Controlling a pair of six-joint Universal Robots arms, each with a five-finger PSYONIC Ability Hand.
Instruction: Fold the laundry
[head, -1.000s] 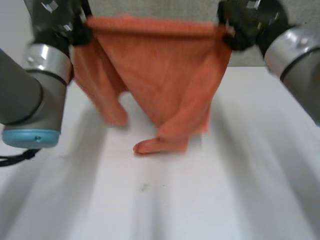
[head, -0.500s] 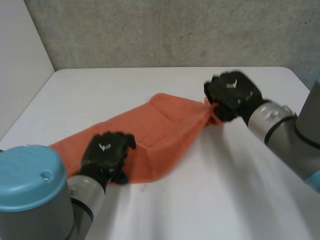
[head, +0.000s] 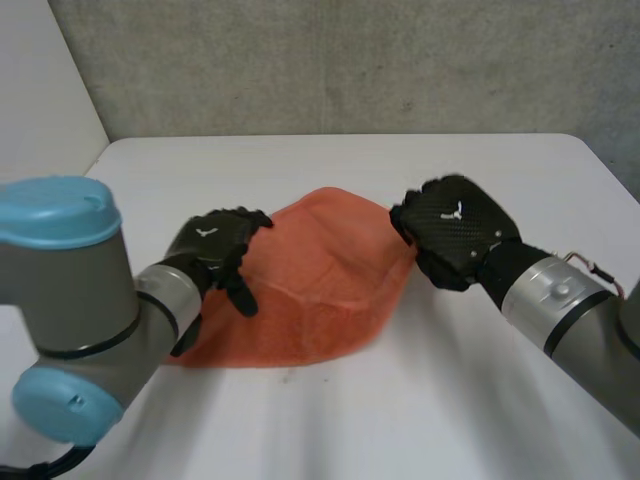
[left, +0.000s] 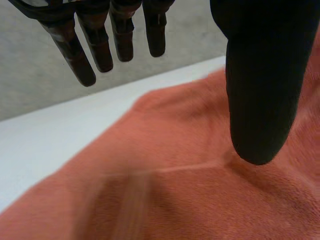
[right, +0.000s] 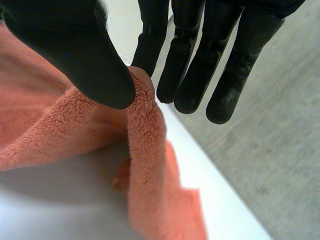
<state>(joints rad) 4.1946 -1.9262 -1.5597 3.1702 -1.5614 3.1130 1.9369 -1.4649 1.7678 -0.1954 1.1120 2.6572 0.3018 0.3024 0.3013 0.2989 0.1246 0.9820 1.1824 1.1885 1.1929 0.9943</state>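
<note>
An orange towel (head: 310, 290) lies loosely folded in the middle of the white table (head: 400, 420). My left hand (head: 215, 245) hovers over the towel's left part, fingers (left: 100, 45) straight and spread, thumb just above the cloth (left: 175, 200), holding nothing. My right hand (head: 455, 230) is at the towel's right corner. In the right wrist view its thumb (right: 75, 45) pinches a raised fold of the towel (right: 145, 150) against a finger, and the cloth hangs down from that pinch.
A grey wall (head: 350, 60) runs behind the table's far edge. The table's left edge slants away beside my left arm (head: 70, 300). Bare tabletop stretches in front of the towel and to its right.
The towel, held up between both hands a second ago, now lies on the table. My left hand has let go, opened and moved right over the cloth. The right hand keeps its pinch.
</note>
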